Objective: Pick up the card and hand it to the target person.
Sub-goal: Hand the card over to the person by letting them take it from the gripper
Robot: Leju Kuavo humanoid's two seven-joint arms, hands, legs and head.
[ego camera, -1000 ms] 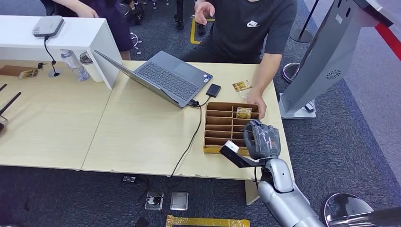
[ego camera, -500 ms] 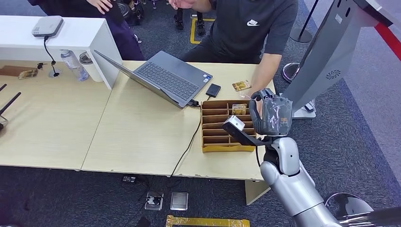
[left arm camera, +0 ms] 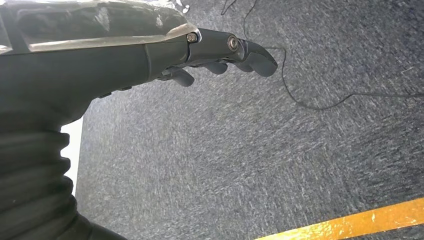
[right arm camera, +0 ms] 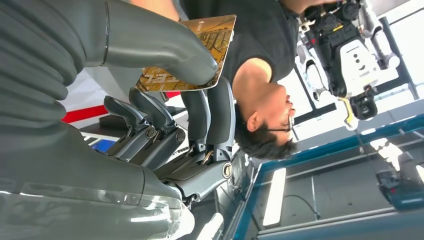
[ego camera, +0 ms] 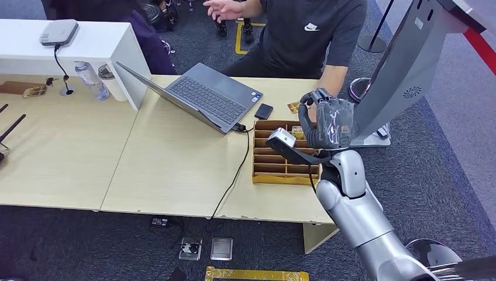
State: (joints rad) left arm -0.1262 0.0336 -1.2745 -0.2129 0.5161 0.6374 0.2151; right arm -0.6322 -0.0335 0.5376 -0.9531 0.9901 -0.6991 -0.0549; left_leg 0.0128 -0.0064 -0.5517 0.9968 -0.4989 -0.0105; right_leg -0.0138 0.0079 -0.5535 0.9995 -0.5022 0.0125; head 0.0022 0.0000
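A: Right hand (ego camera: 329,122) is seen raised above the far end of the tray (ego camera: 285,180), back of the hand toward the head camera. A card (right arm camera: 200,50) is pinched in it.

B: Confirmed from the right wrist view: the gold card is clamped between the thumb (right arm camera: 165,47) and the dark fingers (right arm camera: 220,112) (printing on it is too blurred to be read). The remaining fingers are curled below.

A: Where is the person?

B: The person (ego camera: 313,35), in a dark shirt, is placed across the table (ego camera: 175,158), just beyond the raised hand. One forearm is lowered toward the table behind the hand; the other hand is held out at the top of the head view.

A: Other cards?

B: A second card (ego camera: 292,107) is lying flat on the table beside the tray's far edge, partly hidden by the hand. Tray slots are mostly empty, with a card visible at the far end.

A: Left hand?

B: Left hand (left arm camera: 220,52) is seen over grey carpet (left arm camera: 280,165), fingers loosely extended and slightly apart, nothing held.

A: Table items noted: an open laptop (ego camera: 205,96), a small black box (ego camera: 264,111) cabled near it.
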